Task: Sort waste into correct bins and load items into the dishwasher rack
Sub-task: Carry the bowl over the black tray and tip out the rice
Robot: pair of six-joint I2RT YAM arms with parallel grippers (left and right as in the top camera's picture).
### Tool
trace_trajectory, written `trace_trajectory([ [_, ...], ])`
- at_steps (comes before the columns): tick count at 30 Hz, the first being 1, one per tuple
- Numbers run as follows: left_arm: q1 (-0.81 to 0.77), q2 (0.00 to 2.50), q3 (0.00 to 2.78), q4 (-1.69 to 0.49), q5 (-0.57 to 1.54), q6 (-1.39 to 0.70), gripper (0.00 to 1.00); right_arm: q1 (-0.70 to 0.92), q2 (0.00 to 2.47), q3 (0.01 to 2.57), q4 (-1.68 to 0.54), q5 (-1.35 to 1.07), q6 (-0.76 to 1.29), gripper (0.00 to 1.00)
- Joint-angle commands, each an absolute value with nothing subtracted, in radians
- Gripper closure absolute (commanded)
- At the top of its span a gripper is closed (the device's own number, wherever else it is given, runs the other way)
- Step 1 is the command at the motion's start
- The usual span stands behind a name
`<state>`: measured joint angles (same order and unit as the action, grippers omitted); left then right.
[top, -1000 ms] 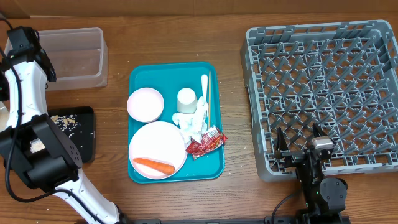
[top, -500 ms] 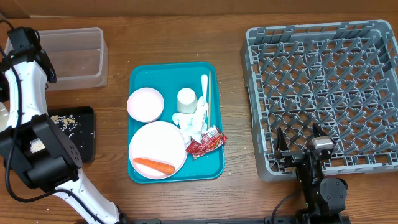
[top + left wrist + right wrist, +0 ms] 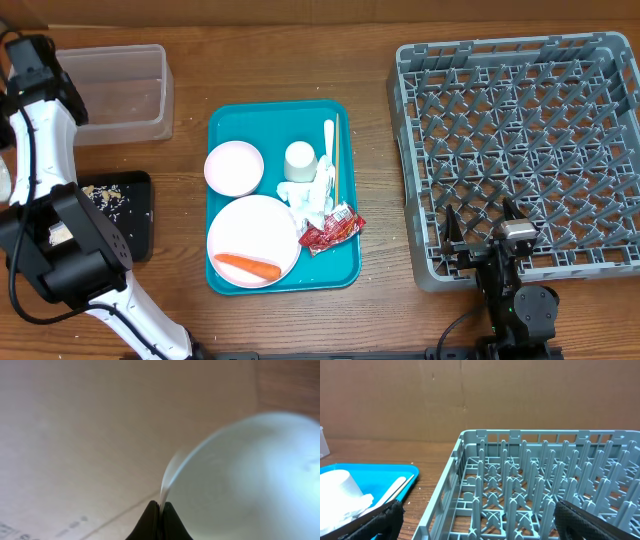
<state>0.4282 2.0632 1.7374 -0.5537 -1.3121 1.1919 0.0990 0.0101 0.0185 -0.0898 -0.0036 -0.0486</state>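
Note:
My left gripper [image 3: 161,508] is shut on the thin rim of a white bowl [image 3: 240,475], which fills the lower right of the left wrist view. In the overhead view only a sliver of the bowl [image 3: 3,182] shows at the left edge. An orange carrot [image 3: 247,266] lies on a white plate [image 3: 255,232]. Next to it are a pink bowl [image 3: 234,167], white cup [image 3: 299,159], napkins [image 3: 310,195], red wrapper [image 3: 329,229], fork [image 3: 327,150] and chopsticks [image 3: 337,165]. My right gripper [image 3: 480,228] is open and empty at the grey rack's [image 3: 520,140] front left corner.
The dishes and waste sit on a teal serving tray [image 3: 225,125]. A clear tub [image 3: 115,90] stands at the back left. A black tray [image 3: 138,215] with crumbs [image 3: 103,194] lies in front of it. The left arm [image 3: 40,130] rises along the left edge.
The left arm's upper joint has shifted slightly up and left, and the white bowl has slid further out past the left edge. The right arm has not moved.

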Motion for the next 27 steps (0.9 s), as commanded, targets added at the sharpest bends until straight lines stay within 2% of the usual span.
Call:
trace_trajectory([
  [1, 0.438, 2.046, 1.734, -0.485, -1.310, 1.393, 0.96, 0.098, 0.003, 0.008, -0.084, -0.009, -0.049, 0.00],
  [8, 0.437, 2.046, 1.734, -0.474, -1.308, 1.412, 0.96, 0.098, 0.003, 0.008, -0.084, -0.009, -0.049, 0.00],
  [15, 0.437, 2.046, 1.734, -0.541, -1.258, 1.314, 0.96, 0.098, 0.003, 0.008, -0.084, -0.010, -0.049, 0.00],
  [27, 0.432, 2.046, 1.734, -0.600, -1.037, 0.801, 0.96, 0.098, 0.003, 0.008, -0.084, -0.009, -0.049, 0.00],
])
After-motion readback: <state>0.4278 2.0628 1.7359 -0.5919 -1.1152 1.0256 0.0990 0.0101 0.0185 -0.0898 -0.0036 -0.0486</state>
